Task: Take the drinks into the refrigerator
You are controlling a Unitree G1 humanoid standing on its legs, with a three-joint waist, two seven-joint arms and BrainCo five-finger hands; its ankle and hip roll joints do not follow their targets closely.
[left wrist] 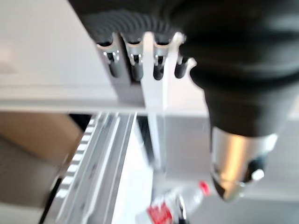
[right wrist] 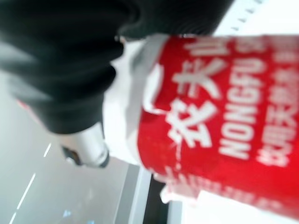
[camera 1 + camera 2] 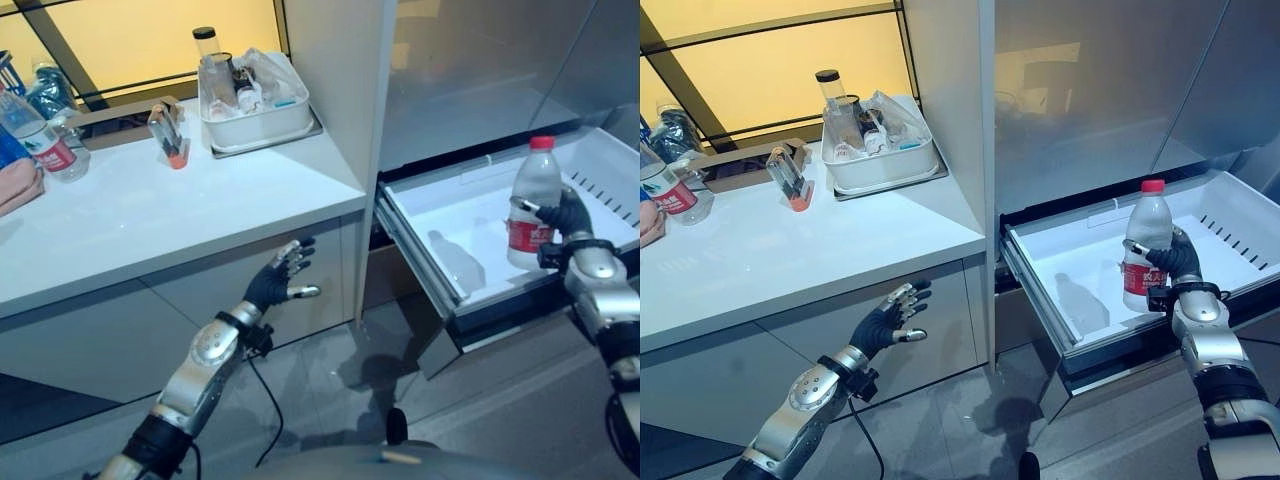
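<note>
- Now the right hand [image 3: 1181,262] is curled round a water bottle [image 3: 1146,247] with a red cap and red label, holding it upright over the open white drawer [image 3: 1230,215] of the fridge.
- Seen from the right wrist, the label fills the space beside the hand, so the grip sits at mid-body, just above the label.
- Whether the bottle's base already touches the drawer floor I cannot tell; it looks low, inside the front half of the drawer.
- Judged step: setting this bottle down in the drawer.
- To do it well: tip the bottle over, lower it until its side bears on the floor, and only then let the fingers loosen.
- Keep clear of the drawer's front wall, which lies just beside the wrist; a knock there could jolt the bottle.
- Draw the hand out sideways and up, not across the cap, since a round bottle on its side will roll easily.
- The left hand [image 3: 279,282] hangs with relaxed, spread fingers in front of the cabinet [image 3: 220,300] under the counter [image 3: 170,210], holding nothing.
- More bottles [image 3: 40,140] stand at the counter's far left edge, well apart from the fridge, so the task looks only partly done.
- A white bin [image 3: 262,118] of odds and ends sits on the counter near the fridge.
</note>
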